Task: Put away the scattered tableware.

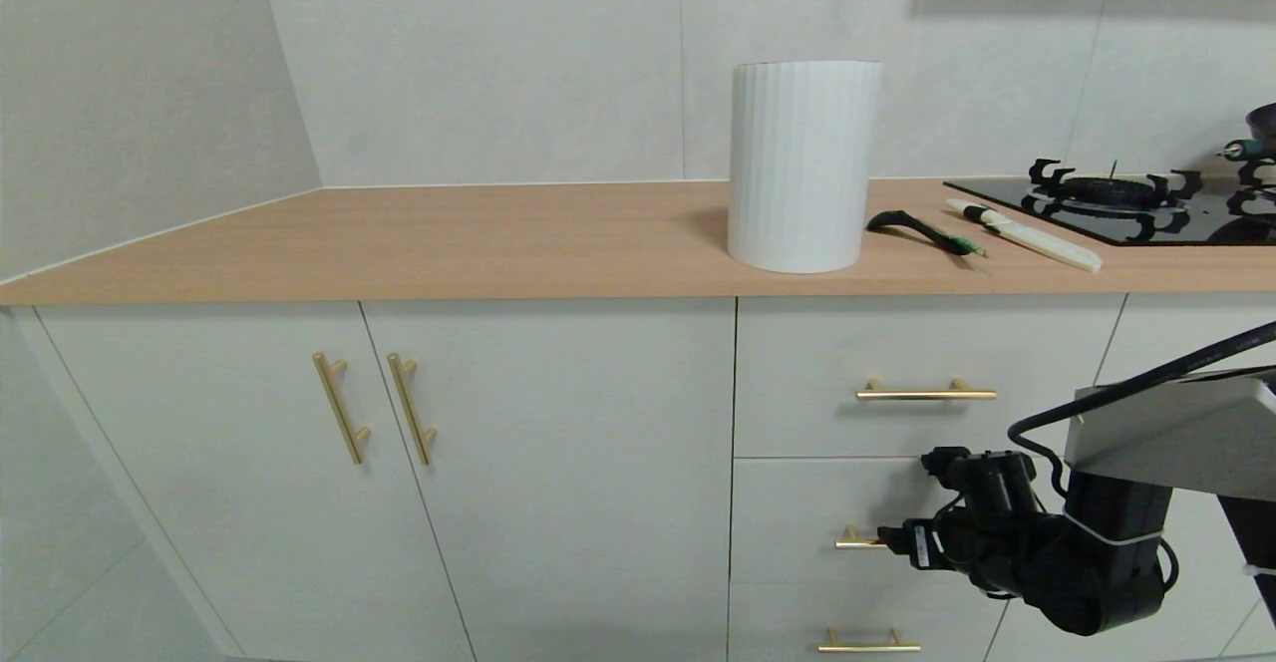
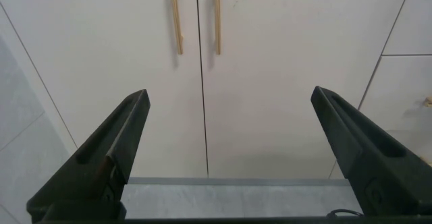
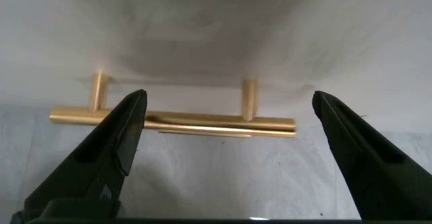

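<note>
On the wooden counter (image 1: 449,238) stands a tall white ribbed holder (image 1: 802,168). Just to its right lie a black utensil with a green tip (image 1: 922,230) and a long white utensil (image 1: 1027,235). My right gripper (image 1: 897,540) hangs low in front of the drawers, right at the gold handle of the middle drawer (image 1: 855,542). In the right wrist view that handle (image 3: 202,123) runs across between the open right gripper (image 3: 228,97). My left gripper (image 2: 229,96) is open and holds nothing, facing the cabinet doors.
A black gas hob (image 1: 1126,205) fills the counter's right end. Below are two cabinet doors with gold handles (image 1: 379,423) (image 2: 197,18), and a stack of three drawers (image 1: 927,393) to the right. Tiled walls close off the back and left.
</note>
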Robot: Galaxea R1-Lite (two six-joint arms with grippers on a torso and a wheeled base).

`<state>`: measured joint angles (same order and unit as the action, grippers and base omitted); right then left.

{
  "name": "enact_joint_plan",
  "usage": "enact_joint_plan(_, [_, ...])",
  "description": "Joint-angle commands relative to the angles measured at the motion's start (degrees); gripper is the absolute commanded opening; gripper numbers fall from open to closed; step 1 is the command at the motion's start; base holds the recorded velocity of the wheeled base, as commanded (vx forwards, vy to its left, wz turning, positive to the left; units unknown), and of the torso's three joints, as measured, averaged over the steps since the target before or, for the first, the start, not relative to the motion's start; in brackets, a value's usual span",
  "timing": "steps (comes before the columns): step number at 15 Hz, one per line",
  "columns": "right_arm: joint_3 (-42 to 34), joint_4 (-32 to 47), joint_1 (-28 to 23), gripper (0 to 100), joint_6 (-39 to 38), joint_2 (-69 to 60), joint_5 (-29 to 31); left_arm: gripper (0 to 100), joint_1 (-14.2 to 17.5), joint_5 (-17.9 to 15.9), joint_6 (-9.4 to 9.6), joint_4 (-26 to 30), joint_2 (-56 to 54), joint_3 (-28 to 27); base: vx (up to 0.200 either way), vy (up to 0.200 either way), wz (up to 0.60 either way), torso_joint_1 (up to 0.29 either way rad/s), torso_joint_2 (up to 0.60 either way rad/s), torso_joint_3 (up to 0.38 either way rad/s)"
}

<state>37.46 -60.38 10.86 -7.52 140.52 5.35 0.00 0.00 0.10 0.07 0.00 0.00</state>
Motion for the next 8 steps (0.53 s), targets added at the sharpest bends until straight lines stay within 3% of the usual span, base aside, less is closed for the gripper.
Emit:
enact_joint_plan(1, [-0.46, 0.35, 0.3, 100, 0.23, 0.19, 0.01, 100, 0.0, 0.0, -0.01, 0.01, 0.0, 0.0, 0.0, 0.0, 0.0, 0.0, 0.0, 0.0])
enact_joint_plan(8, [-1.16, 0.7, 0.56, 100, 0.93, 0.46, 0.36, 100, 0.0, 0.0, -0.01, 0.01, 0.0, 0.0, 0.0, 0.0, 0.0, 0.0, 0.0, 0.0])
